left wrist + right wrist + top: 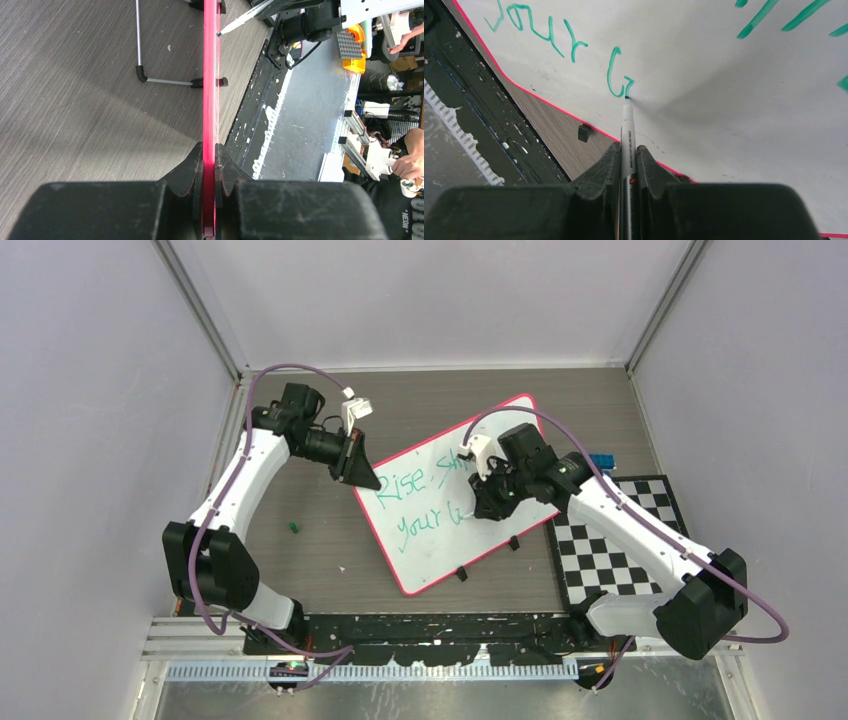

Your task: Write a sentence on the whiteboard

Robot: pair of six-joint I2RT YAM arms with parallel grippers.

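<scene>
Grey wood-grain surface (310, 560): whiteboard (440, 540) askew at centre (pink rim). L fingers (186, 172) pinch its left corner rim. R fingers (603, 170) clamp marker (628, 132), tip touching sentence (616, 75), 2nd line.

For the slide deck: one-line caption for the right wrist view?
Right gripper shut on a marker, tip touching the whiteboard at the end of the sentence.
</scene>
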